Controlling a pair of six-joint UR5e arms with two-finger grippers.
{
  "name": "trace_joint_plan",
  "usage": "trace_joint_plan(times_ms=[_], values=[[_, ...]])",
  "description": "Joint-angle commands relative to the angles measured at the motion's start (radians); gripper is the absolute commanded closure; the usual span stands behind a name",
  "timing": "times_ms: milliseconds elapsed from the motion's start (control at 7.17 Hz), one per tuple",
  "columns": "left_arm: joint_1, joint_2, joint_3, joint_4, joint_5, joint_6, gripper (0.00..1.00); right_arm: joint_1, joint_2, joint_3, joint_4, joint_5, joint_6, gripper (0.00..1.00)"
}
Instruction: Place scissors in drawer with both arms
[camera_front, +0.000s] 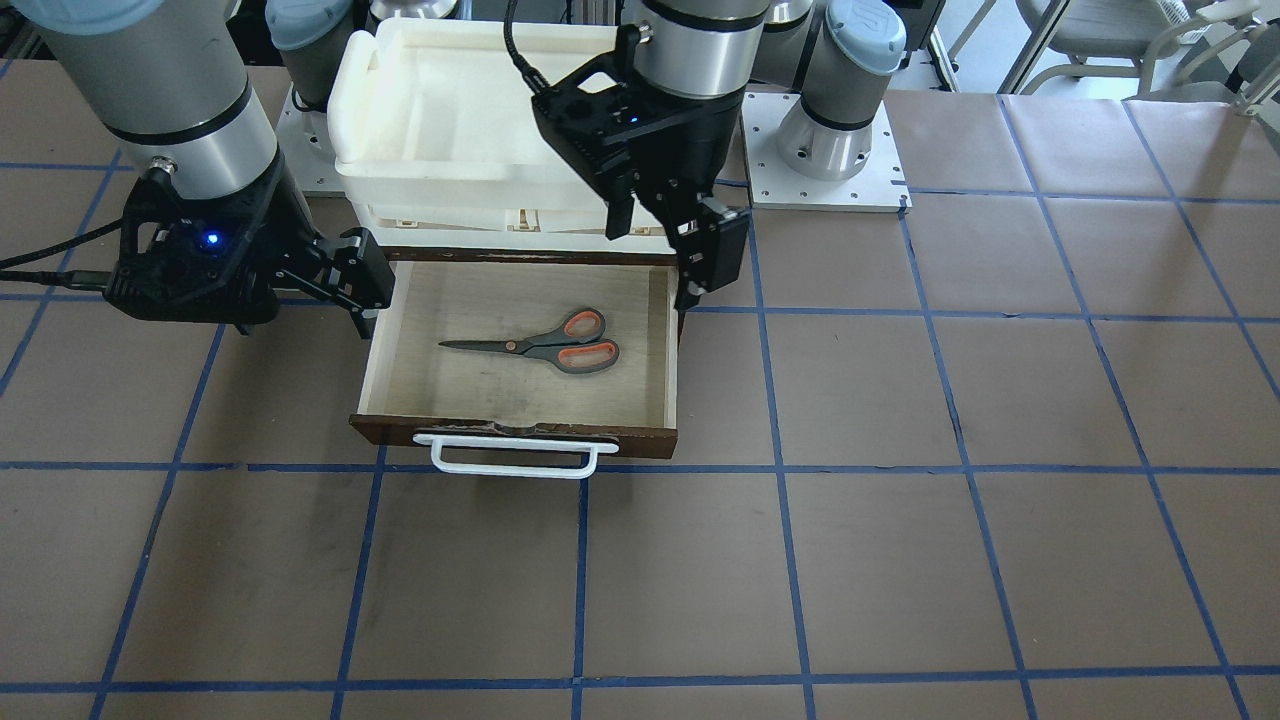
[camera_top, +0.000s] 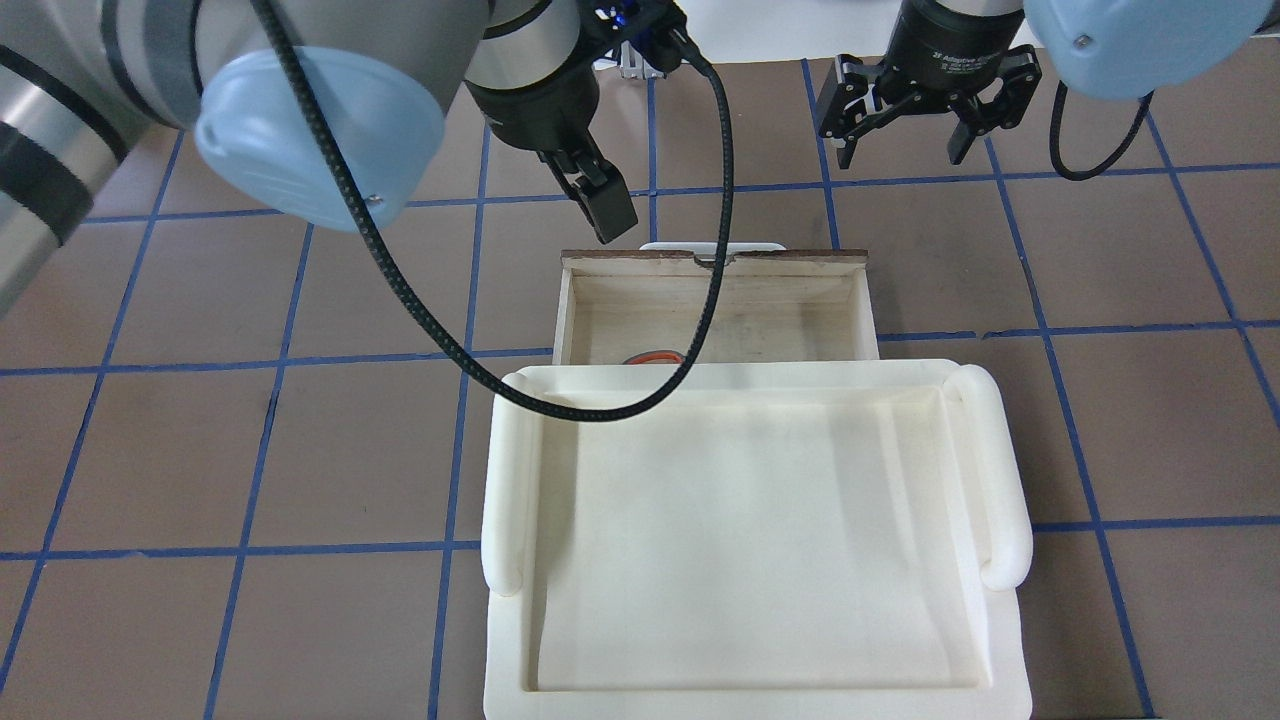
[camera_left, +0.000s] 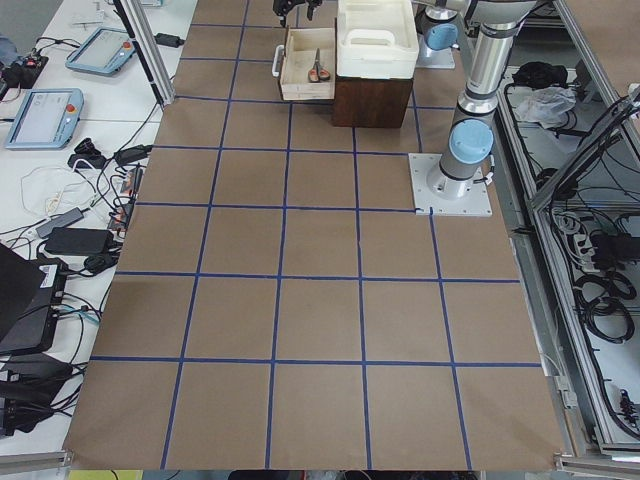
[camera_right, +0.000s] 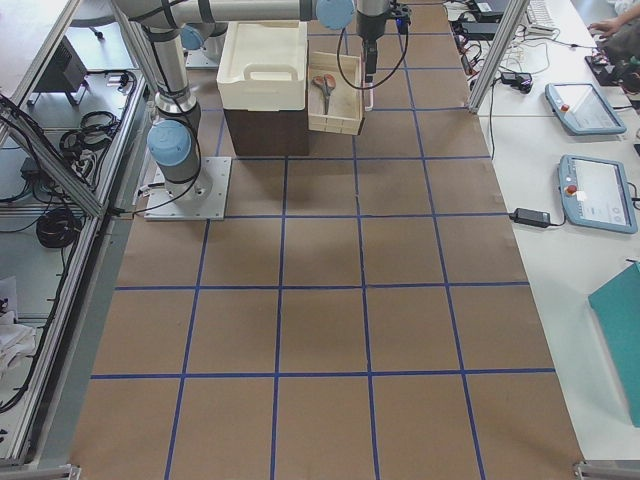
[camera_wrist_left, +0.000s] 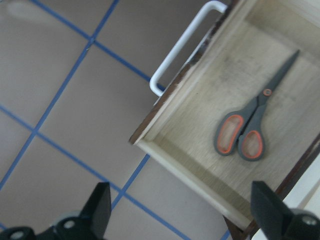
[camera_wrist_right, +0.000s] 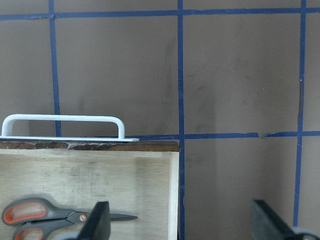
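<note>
The scissors (camera_front: 545, 345) lie flat on the pale floor of the open drawer (camera_front: 520, 432), blades pointing to the view's left. Both wrist views show them: left (camera_wrist_left: 245, 135), right (camera_wrist_right: 40, 217). In the overhead view only an orange handle edge (camera_top: 655, 357) shows under the tray. My left gripper (camera_front: 660, 250) is open and empty, above the drawer's side wall at the back corner. My right gripper (camera_front: 365, 290) is open and empty, just outside the opposite side wall. The white bar handle (camera_front: 515, 455) faces away from the robot.
A cream-white plastic tray (camera_top: 750, 540) sits on the dark cabinet (camera_left: 372, 100) behind the drawer and hides most of the drawer from overhead. The left arm's black cable (camera_top: 700, 300) hangs over the drawer. Brown paper with blue tape lines covers the table (camera_front: 900, 560).
</note>
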Motion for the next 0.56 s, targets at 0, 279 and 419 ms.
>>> trace_joint_plan(times_ms=[0, 279, 419], values=[[0.116, 0.056, -0.039, 0.000, 0.023, -0.293, 0.00, 0.002, -0.002, -0.001, 0.018, 0.001, 0.000, 0.00], [0.163, 0.092, -0.050, -0.030, 0.029, -0.544, 0.00, 0.002, 0.000, 0.000, 0.020, -0.002, 0.000, 0.00], [0.183, 0.114, -0.052, -0.064, 0.028, -0.564, 0.00, 0.002, 0.000, 0.000, 0.020, -0.001, 0.000, 0.00]])
